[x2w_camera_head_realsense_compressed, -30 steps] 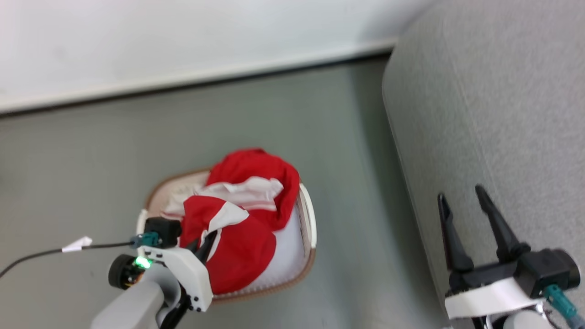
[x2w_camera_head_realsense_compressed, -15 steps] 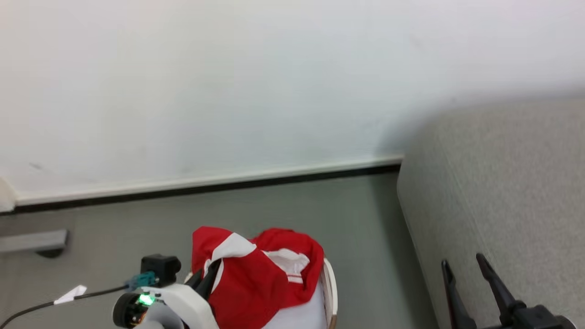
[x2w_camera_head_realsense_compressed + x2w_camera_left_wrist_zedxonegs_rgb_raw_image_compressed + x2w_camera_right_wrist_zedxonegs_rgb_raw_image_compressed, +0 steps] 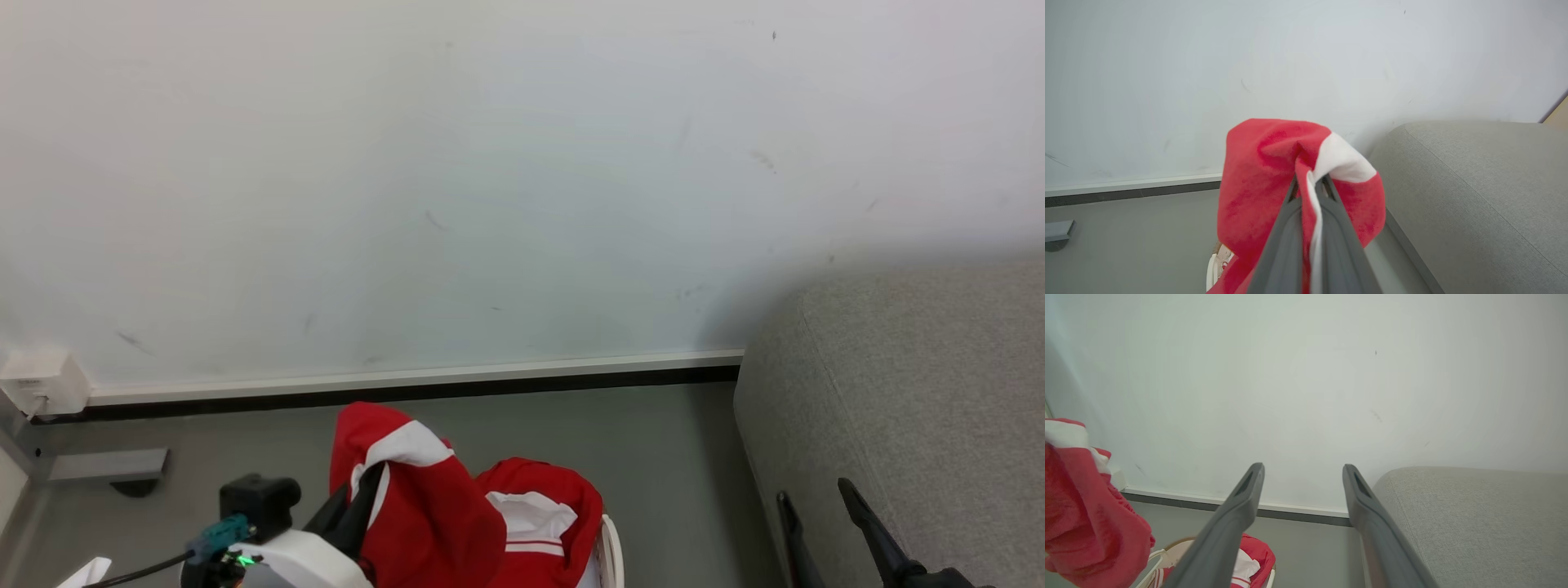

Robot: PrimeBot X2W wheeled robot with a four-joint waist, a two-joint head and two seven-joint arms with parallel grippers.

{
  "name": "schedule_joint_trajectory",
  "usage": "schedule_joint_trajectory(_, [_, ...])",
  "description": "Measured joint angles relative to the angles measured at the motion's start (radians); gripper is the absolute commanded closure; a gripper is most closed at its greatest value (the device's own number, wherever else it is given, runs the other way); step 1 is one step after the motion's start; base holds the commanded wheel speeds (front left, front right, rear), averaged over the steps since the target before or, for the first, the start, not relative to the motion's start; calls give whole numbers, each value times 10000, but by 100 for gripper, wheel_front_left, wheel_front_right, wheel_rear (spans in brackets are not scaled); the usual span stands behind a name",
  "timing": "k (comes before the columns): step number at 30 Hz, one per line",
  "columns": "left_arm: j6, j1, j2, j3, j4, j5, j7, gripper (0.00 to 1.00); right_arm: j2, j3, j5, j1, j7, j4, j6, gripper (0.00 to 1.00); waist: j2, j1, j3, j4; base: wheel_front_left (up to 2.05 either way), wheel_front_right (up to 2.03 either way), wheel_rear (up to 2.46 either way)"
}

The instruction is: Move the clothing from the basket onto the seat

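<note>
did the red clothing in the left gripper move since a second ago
Yes. The camera tilted too, but against the basket the clothing in the left gripper rose: it lay in the heap, now it hangs above the rim.

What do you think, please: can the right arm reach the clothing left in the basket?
Probably yes: the right tool is open and empty, and nothing stands between it and that clothing.

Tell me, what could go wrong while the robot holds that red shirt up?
The left end effector pinches just a fold of the red and white jersey garment, so it might slip out. Its hanging part drapes near the second red garment in the cream plastic basket and may drag it out. Grey floor lies before the light-grey fabric seat, so a drop could land there.
</note>
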Motion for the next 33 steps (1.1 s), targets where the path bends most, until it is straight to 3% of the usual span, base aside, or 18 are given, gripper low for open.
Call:
schedule_joint_trajectory(6, [199,49,245,35,-721,58,82,100,2,520,-15,-48,0,-111,-2,0,0,1,1,44,0,0,0])
schedule_joint_trajectory(15, [261,-76,397,-291,-2046,357,587,100,-583,2683,40,-974,0,-125,-2,0,0,2,102,-3,0,0,0])
schedule_joint_trajectory(24, [71,-467,-50,-1001,-2493,621,1062,100,-1085,5187,577,-2478,-15,451,0,0,0,3,180,-92,0,0,0])
schedule_joint_trajectory(33, [-222,-778,-441,-1778,-2982,974,1557,100,-1177,5879,637,-3277,-15,1628,0,0,0,3,206,41,0,0,0])
